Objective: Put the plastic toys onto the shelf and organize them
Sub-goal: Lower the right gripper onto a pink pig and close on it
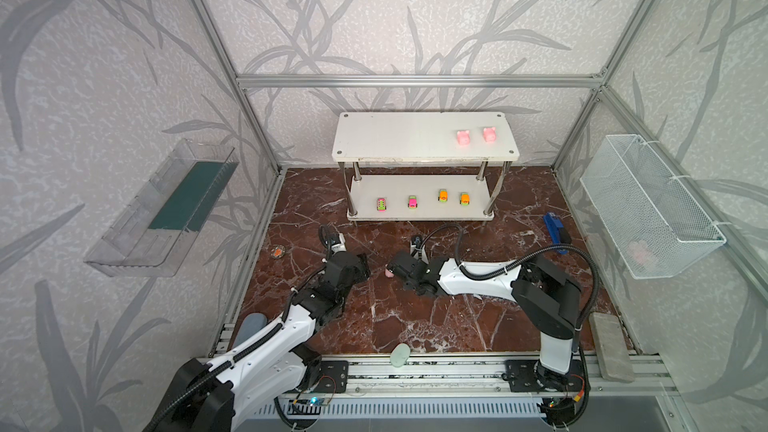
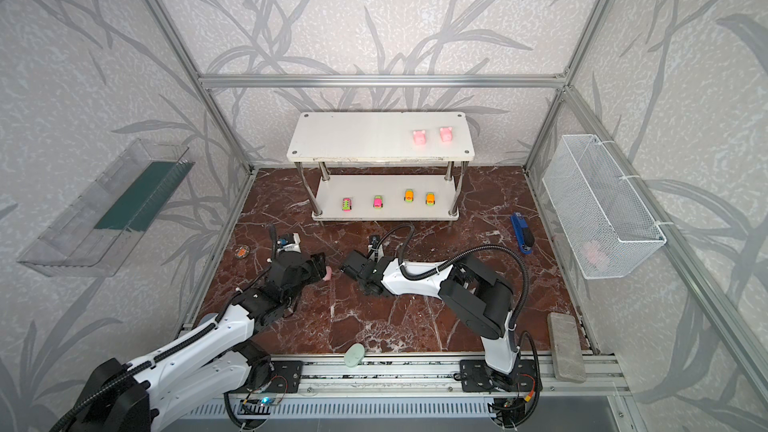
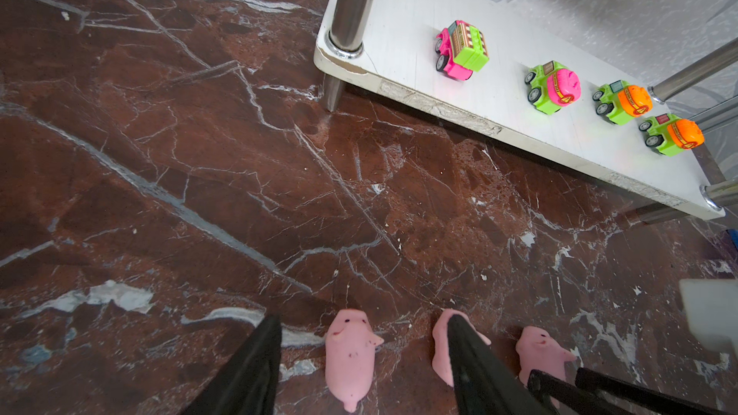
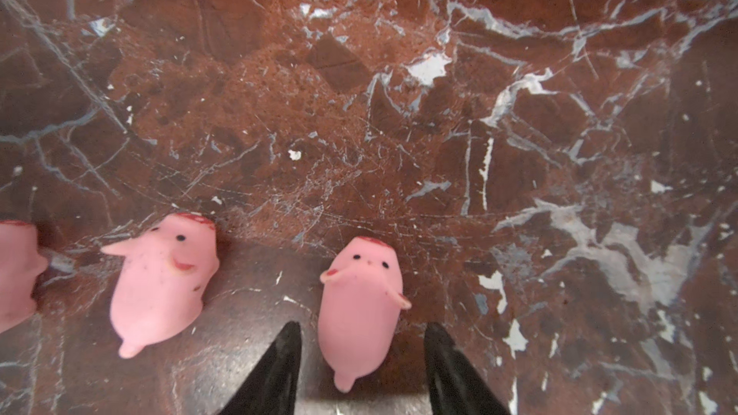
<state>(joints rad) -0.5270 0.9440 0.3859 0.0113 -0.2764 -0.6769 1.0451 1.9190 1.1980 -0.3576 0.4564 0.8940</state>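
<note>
Left gripper spread, right gripper seemingly parted

White arms, blk joints, ribbed cables

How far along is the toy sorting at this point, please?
Done: four toy cars stand in a row on the shelf's lower board, and two pigs on its top board. In hand: the right gripper straddles one floor pig, jaws open; the left gripper, open, hovers short of another pig. Left: those two and a third pig between them, all on the floor.
</note>
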